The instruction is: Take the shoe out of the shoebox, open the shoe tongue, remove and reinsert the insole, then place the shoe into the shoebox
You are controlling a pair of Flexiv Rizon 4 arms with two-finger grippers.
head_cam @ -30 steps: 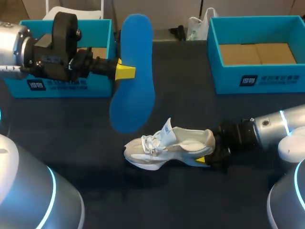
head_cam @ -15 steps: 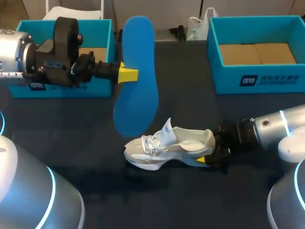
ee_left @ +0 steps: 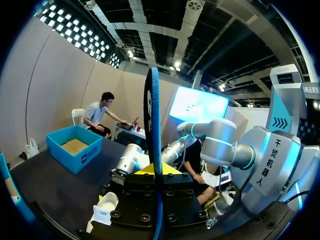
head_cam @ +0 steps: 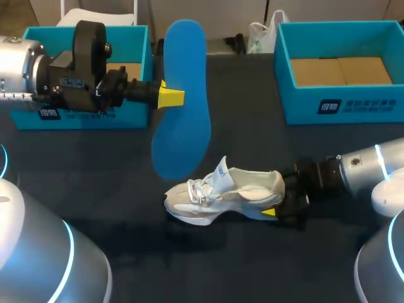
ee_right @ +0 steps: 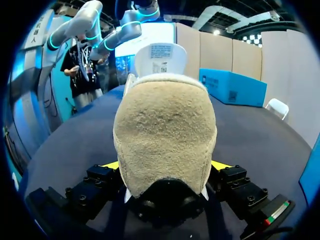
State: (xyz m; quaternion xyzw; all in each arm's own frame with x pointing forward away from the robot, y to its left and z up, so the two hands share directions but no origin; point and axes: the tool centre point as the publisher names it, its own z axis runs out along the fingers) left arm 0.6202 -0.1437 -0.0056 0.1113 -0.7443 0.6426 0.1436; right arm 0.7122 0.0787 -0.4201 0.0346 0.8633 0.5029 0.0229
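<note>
**Insole up on the left, sneaker being let go at the heel on the right**

The left gripper is clamped on the long blue foam insole, its yellow tips pinching the flat faces about halfway down from the upper end. The insole hangs clear of the table with its long axis close to upright. Its lower rounded end sits just beside the lace end of the sneaker, on the left arm's side.

The white-and-beige lace-up sneaker lies on the dark table. Its long axis runs across the robot's front, toe toward the left arm and heel toward the right. Its mouth faces up and the white tongue stands raised.

The right gripper is open around the fuzzy beige heel, one yellow tip on each side, low near the sole.

So insole and sneaker stand nearly at right angles. By my reading, the insole must tip over toward the shoe's length and go in toe-end first, from above the mouth. The left arm alone carries it; the right is letting go of the shoe.

Room around the shoe looks ample. One teal cardboard shoebox sits behind the left arm, and a second teal cardboard shoebox sits at the far right; both are well apart from the sneaker.
</note>
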